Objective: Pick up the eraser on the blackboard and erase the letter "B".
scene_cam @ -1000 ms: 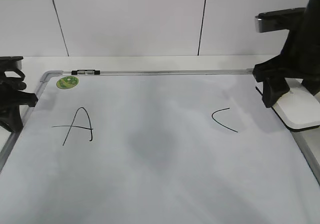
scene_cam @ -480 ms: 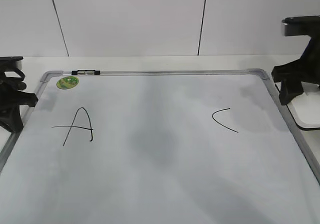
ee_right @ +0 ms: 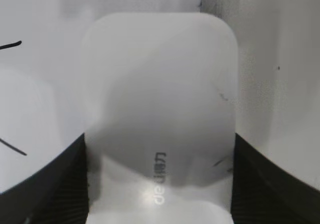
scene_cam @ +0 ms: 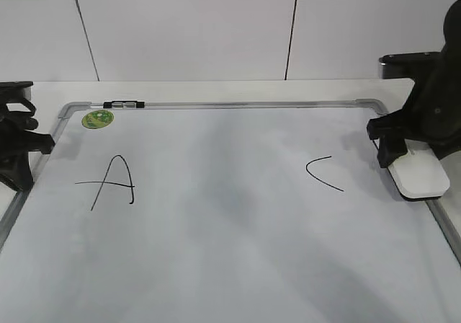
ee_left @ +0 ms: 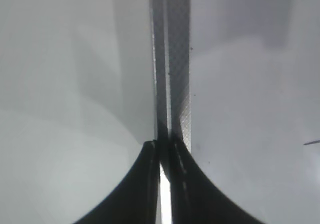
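Note:
The blackboard (scene_cam: 230, 236) is a white board with a grey frame lying flat. The eraser (scene_cam: 420, 177), a white rounded block, sits low over the board's right edge. It fills the right wrist view (ee_right: 160, 94), with grey print on top. My right gripper (scene_cam: 403, 153) is shut on the eraser, one finger on each long side (ee_right: 160, 184). No letter "B" shows on the board. A black "A" (scene_cam: 112, 181) is at the left and an open C-like curve (scene_cam: 322, 172) is left of the eraser. My left gripper (scene_cam: 18, 157) is shut and empty over the board's left frame (ee_left: 172, 59).
A round green sticker (scene_cam: 96, 118) and a small black clip (scene_cam: 124, 104) are at the board's far left corner. A white wall with dark seams stands behind the table. The right frame rail (scene_cam: 443, 222) runs beside the eraser.
My right gripper swung right, carrying the eraser almost out of view, then came back left and lower over the board's right edge. The left arm has not moved.

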